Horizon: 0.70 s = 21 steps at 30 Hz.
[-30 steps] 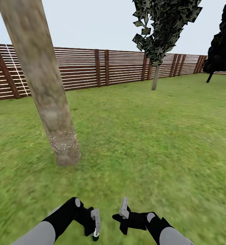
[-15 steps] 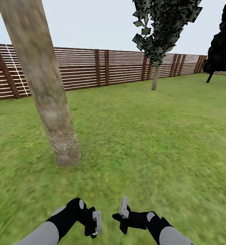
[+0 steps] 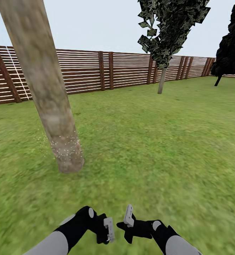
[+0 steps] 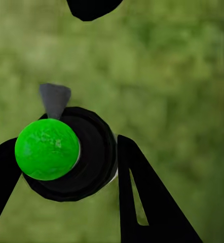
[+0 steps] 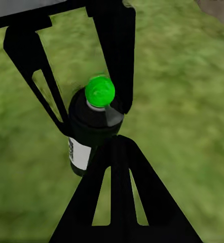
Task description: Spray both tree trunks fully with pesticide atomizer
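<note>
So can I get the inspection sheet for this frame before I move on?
Surface: grass lawn, even green.
Job's things: pesticide atomizer, black body with a green cap, held off the grass; thick tree trunk ahead on the left, white speckles near its base.
Clutter: nothing seen.
Grippers: left end effector shut on the atomizer; right end effector shut, holding nothing, close beside it.
Cables: nothing seen.
Surroundings: slatted wooden fence, thin-stemmed conifer, dark tree at far right.
</note>
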Tool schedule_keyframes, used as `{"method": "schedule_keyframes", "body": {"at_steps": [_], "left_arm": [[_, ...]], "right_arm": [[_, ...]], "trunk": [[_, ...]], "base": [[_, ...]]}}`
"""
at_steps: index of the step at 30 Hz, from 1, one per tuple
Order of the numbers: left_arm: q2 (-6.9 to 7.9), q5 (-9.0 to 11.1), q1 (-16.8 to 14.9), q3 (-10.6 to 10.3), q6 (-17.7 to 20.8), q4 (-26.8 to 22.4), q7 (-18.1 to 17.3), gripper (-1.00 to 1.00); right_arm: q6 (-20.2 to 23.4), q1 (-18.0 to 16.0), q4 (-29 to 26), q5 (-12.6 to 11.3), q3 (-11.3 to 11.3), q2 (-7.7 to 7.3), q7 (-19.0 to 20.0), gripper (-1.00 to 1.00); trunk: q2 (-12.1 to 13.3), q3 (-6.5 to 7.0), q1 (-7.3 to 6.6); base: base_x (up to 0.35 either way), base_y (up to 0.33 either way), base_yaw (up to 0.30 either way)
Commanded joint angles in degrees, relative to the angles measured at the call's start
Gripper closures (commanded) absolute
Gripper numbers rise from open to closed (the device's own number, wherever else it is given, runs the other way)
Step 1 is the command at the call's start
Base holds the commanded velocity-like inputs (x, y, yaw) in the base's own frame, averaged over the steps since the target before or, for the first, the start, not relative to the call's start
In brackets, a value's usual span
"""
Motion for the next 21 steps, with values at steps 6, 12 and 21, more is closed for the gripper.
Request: {"method": "schedule_keyframes", "body": {"at_steps": [6,12,21], "left_arm": [[-1.25,-0.11,-0.02,-0.09,0.51,-0.12,-0.24,1.00],[-1.57,-0.11,-0.04,-0.09,0.51,-0.12,-0.24,1.00],[-2.23,-0.11,-0.05,-0.16,0.51,-0.12,-0.24,1.00]], "right_arm": [[-0.14,-0.02,-0.15,0.37,-0.49,0.06,0.35,1.00],[-0.14,-0.02,-0.15,0.37,-0.48,0.06,0.35,1.00],[-0.14,-0.02,-0.15,0.37,-0.49,0.06,0.35,1.00]], "trunk": [[-0.02,-0.05,-0.01],[-0.02,-0.05,-0.01],[-0.02,-0.05,-0.01]], "base": [[0.000,0.000,0.000],[0.000,0.000,0.000],[0.000,0.000,0.000]]}}
